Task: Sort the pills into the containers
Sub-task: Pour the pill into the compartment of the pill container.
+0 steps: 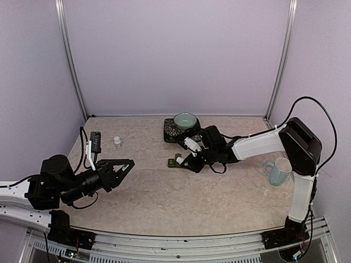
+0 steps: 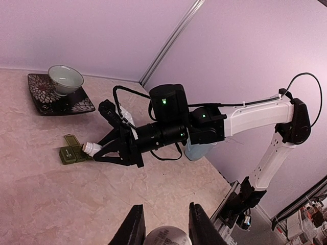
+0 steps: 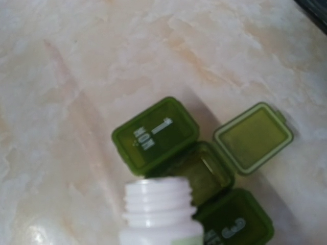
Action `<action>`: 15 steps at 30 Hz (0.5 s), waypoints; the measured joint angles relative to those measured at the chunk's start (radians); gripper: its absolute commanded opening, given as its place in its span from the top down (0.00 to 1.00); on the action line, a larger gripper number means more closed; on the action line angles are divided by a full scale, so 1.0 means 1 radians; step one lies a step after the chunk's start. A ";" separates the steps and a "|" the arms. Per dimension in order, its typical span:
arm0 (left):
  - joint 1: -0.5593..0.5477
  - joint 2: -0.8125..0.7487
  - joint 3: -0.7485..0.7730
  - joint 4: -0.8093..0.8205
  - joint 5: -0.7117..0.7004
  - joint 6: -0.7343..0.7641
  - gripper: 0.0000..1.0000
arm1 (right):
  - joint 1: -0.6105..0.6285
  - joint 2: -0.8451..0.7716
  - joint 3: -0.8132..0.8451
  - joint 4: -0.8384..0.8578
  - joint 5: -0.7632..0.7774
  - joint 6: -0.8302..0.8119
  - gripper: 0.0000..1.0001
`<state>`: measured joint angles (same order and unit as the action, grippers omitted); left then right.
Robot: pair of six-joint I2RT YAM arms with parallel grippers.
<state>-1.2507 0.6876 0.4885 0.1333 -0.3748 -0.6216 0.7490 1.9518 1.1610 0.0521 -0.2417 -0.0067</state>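
Right arm point(image 1: 252, 147) over containers point(image 3: 153, 135), mug point(image 1: 279, 171) near its elbow, tabletop point(image 1: 164, 200) open nearside

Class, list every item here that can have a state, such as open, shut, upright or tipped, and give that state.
MON compartment: shut.
middle compartment: open, lid folded back.
third compartment: shut.
white bottle: uncapped, tipped, mouth by the middle compartment.
right hand: shut on white bottle.
left hand: shut on what looks like a round cap.
bowl: upright.
mug: upright.

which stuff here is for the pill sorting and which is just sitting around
For the job: green pill containers, open white bottle in right claw, round cap in left claw.
Lying about: teal bowl, patterned plate, pale blue mug, small white item.
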 measured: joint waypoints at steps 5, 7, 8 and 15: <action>0.000 0.000 0.000 0.000 0.000 0.000 0.72 | 0.000 0.014 0.013 -0.024 0.005 0.000 0.81; 0.000 -0.001 0.000 0.000 0.000 0.000 0.72 | 0.000 0.017 0.016 -0.037 0.007 0.000 0.81; 0.000 -0.001 0.000 0.000 0.000 0.000 0.72 | 0.000 0.018 0.019 -0.043 0.010 0.000 0.81; 0.000 -0.003 -0.006 0.001 0.000 -0.003 0.72 | 0.000 0.020 0.034 -0.070 0.019 0.002 0.81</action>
<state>-1.2507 0.6849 0.4820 0.1341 -0.3748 -0.6243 0.7494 1.9720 1.1954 -0.0181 -0.2222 -0.0051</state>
